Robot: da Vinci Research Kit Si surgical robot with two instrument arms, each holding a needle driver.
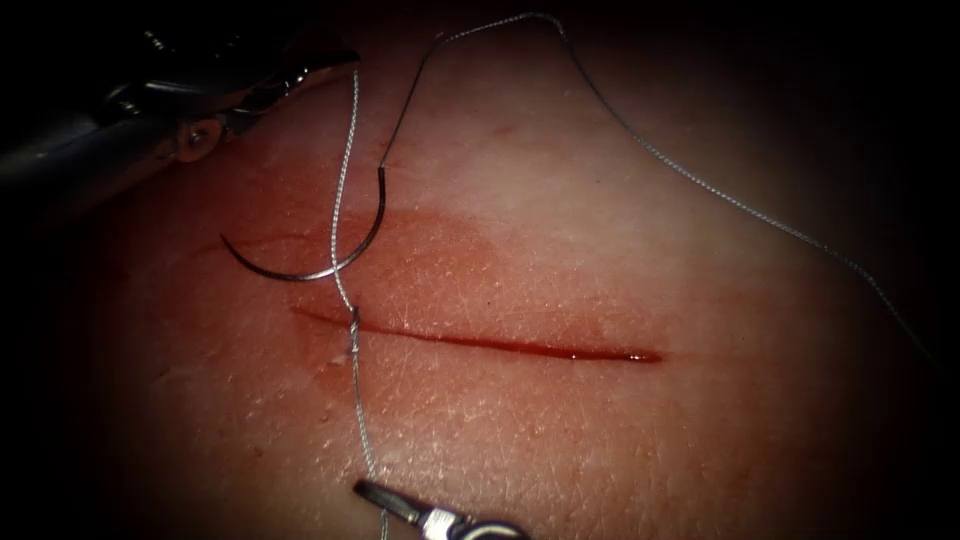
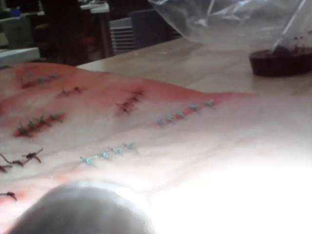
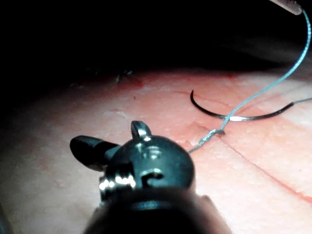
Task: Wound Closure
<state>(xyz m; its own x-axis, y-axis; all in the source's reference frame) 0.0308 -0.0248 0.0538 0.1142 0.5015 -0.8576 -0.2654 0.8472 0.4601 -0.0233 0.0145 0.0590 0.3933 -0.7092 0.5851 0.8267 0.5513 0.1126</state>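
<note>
The cut runs across the tissue, with a knot at its left end. The curved needle lies flat on the tissue just beyond the cut's far edge, near its left end. No tool holds it and it is not in the tissue. From the knot one strand of thread rises in a slack curve to my left tool, shut on it. The other strand runs toward the near edge to my right tool, also shut on thread. The right wrist view shows the needle and the knot.
A long slack loop of thread leaves the needle's tail, arcs over the far tissue and trails off to the right. Red fluid stains the tissue around the cut. The left wrist view shows several older stitched cuts and a container of red fluid.
</note>
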